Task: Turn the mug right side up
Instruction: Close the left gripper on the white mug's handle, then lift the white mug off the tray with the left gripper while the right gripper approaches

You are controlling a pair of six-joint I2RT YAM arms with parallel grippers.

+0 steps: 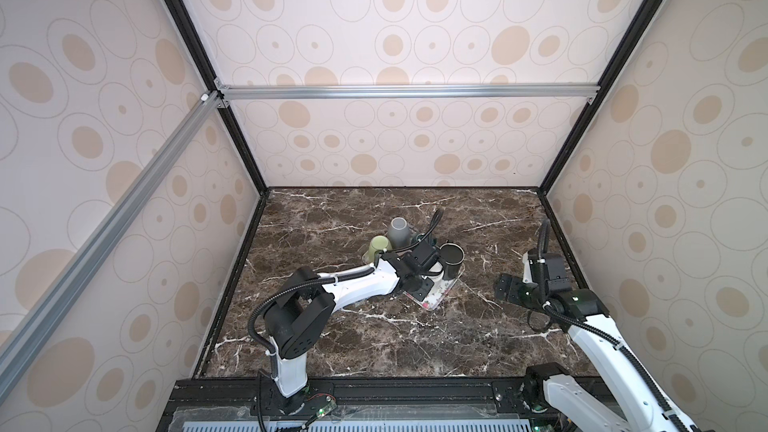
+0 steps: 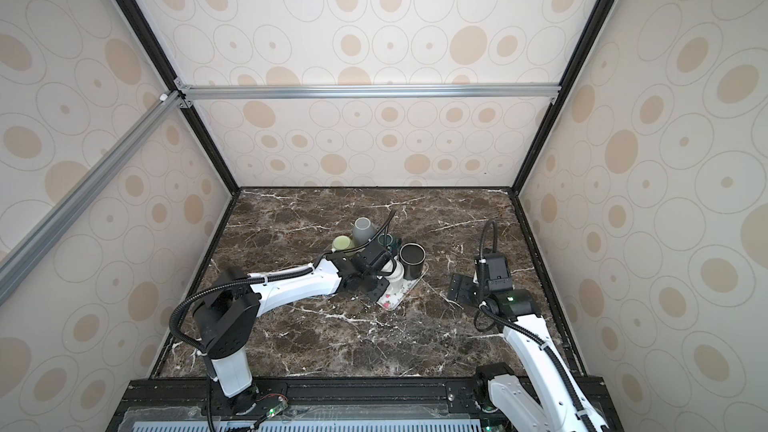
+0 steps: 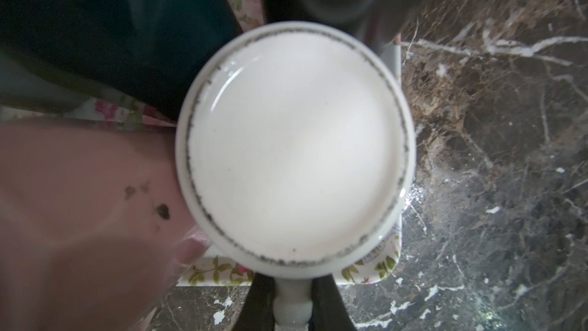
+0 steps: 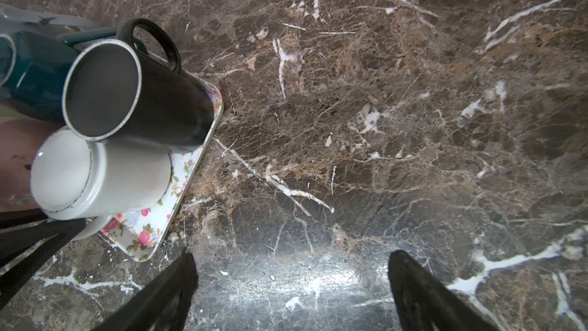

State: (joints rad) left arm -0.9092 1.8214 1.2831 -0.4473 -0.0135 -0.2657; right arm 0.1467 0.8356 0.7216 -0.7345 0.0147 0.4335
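We are pinching the handle (image 3: 292, 307) of the upside-down white mug (image 3: 296, 144) with our left gripper (image 3: 292, 313), at the bottom middle of the frame, so we can flip it, while our right gripper (image 4: 291, 288) is waiting wide open.

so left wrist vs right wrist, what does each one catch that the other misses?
Left wrist only: a close view of the left gripper shut on the white mug's handle.

Right wrist only: the black mug's handle, and the right gripper open over bare marble table.

Both: left gripper on the white mug's handle, white mug upside down on the floral tray, black mug, teal mug.
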